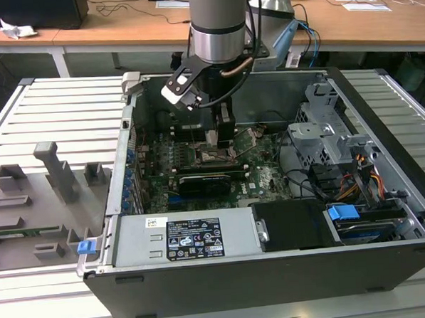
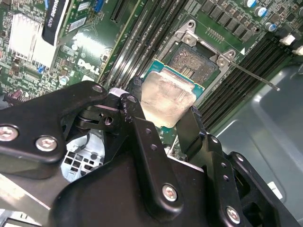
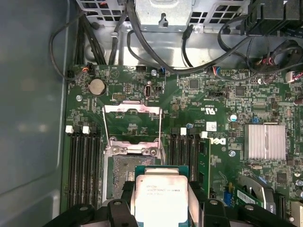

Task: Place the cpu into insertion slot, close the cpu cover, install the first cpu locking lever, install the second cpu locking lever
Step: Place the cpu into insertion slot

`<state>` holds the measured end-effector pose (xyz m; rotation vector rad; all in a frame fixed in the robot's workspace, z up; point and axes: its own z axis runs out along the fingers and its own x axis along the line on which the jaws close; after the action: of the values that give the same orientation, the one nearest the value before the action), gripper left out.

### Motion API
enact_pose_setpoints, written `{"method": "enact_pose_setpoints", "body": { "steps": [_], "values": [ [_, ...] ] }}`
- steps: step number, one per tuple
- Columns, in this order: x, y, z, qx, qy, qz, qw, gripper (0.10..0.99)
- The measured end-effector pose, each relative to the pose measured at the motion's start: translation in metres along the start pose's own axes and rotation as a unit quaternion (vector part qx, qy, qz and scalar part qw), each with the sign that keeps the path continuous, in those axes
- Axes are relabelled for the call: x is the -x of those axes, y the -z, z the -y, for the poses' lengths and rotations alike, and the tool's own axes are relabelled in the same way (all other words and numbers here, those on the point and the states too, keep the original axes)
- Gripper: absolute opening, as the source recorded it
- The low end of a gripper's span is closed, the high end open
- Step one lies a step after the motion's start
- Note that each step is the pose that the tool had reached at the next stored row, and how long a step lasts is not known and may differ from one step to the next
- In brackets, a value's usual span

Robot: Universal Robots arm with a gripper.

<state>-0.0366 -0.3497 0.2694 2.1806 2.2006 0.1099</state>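
Now the small square silver-topped cpu [image 3: 158,189] is gripped between the black gripper [image 3: 160,201] jaws at the edge of the dark pin-grid insertion slot [image 3: 118,177]. Pins could be bent if it is lowered tilted or offset.

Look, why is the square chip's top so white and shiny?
In the second wrist view, light bounces off the cpu metal top and washes it pale. In the first wrist view it glares too, but more softly. In the exterior view, the insertion slot looks dim, down inside the case under the arm.
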Motion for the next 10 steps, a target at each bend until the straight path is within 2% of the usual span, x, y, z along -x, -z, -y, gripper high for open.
{"method": "enact_pose_setpoints", "body": {
  "steps": [6,10],
  "values": [
    [-0.0021,-0.0043,0.0003,-0.0008,-0.011,0.0009,0.9999,0.533],
    [-0.0021,-0.0069,0.0006,-0.0037,-0.011,0.001,0.9999,0.533]
  ]
}}
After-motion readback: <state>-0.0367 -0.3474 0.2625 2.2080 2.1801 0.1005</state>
